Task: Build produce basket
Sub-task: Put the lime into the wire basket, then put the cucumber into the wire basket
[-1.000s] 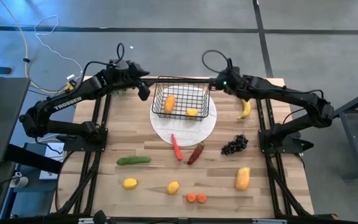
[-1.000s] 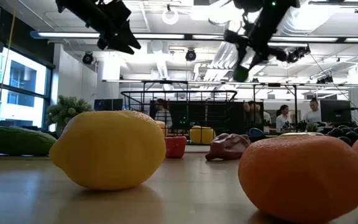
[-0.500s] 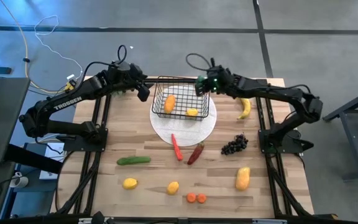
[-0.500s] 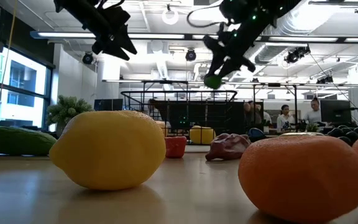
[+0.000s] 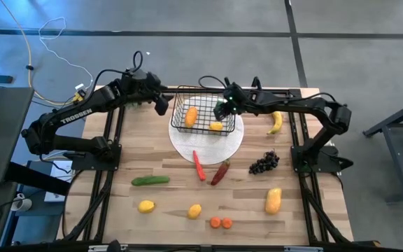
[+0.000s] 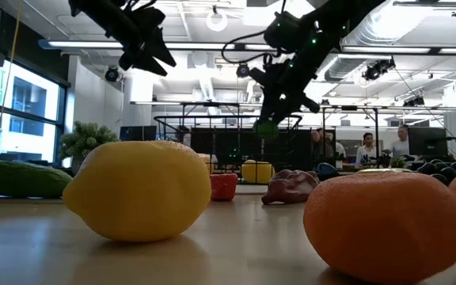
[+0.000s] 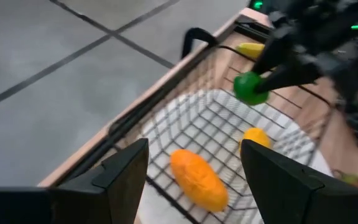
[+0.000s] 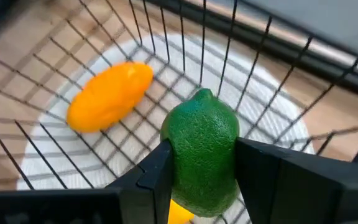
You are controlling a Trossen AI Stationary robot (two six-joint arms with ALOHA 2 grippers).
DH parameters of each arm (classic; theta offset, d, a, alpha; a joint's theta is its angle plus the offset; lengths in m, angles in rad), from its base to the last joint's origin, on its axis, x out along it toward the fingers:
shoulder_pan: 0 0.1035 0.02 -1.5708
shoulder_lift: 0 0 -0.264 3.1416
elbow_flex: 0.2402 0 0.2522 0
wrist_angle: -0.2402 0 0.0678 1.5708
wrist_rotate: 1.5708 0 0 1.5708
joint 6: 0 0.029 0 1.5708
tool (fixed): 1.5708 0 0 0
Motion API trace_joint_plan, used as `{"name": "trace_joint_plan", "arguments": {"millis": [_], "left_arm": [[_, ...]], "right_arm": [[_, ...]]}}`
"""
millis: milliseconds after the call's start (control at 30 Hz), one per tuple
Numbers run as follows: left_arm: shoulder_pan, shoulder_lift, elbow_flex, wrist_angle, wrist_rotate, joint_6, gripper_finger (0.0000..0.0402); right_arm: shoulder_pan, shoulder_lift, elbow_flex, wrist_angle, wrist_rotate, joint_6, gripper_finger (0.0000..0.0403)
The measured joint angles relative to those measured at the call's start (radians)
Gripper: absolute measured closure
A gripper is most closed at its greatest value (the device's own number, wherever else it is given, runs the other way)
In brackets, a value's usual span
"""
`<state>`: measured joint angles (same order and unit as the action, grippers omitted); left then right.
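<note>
Task partly done. Small rectangular black wire-mesh basket (image 5: 203, 110) sits on round white plate (image 5: 207, 143), far-centre of wooden desk (image 5: 152, 140). Inside: orange mango (image 5: 191, 116) + small yellow lemon-like piece (image 5: 216, 127).

Right hand (image 8: 202, 168) over basket's right side, clamped on green lime-shaped toy fruit (image 8: 201, 149), not yet released. Left hand (image 7: 194, 168) hovers by basket's left edge, fingers apart, empty.

Left on desk: banana (image 5: 276, 122), dark grapes (image 5: 263, 163), red chilli (image 5: 199, 165), cucumber (image 5: 150, 180), 2 lemons, 2nd mango (image 5: 273, 200), 2 oranges (image 5: 220, 222), dark red piece.

Basket: see-through grid sides, open top, upright.
</note>
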<state>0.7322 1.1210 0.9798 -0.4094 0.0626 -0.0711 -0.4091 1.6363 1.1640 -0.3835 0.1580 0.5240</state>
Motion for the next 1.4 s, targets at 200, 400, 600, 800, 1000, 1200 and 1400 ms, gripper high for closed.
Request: {"name": "trace_joint_plan", "arguments": {"millis": [200,400,600,800,1000,1200,1400], "left_arm": [[-0.023,0.000,0.000,-0.066,0.031,0.005,0.0158],[-0.053,0.000,0.000,-0.120,0.029,0.022,0.0158],[-0.080,-0.003,0.000,-0.143,0.027,0.022,0.0158],[-0.105,-0.021,0.000,-0.263,0.028,0.023,0.0158],[-0.145,-0.053,0.000,-0.370,0.028,0.034,0.0158],[-0.199,-0.071,0.000,-0.484,0.031,0.037,0.0158],[-0.304,-0.071,0.000,-0.614,0.033,-0.007,0.0158]], "right_arm": [[0.000,0.007,-0.001,-0.018,-0.011,0.000,0.0263],[0.000,0.007,-0.001,-0.020,-0.010,0.018,0.0224],[-0.001,0.007,-0.001,-0.028,-0.009,0.018,0.0211],[-0.001,0.004,-0.001,-0.032,-0.009,0.042,0.0210],[0.000,-0.044,-0.001,-0.033,0.002,0.087,0.0210],[0.024,-0.101,-0.001,-0.036,0.031,0.109,0.0210],[0.073,-0.132,-0.001,-0.037,0.037,0.172,0.0210]]}}
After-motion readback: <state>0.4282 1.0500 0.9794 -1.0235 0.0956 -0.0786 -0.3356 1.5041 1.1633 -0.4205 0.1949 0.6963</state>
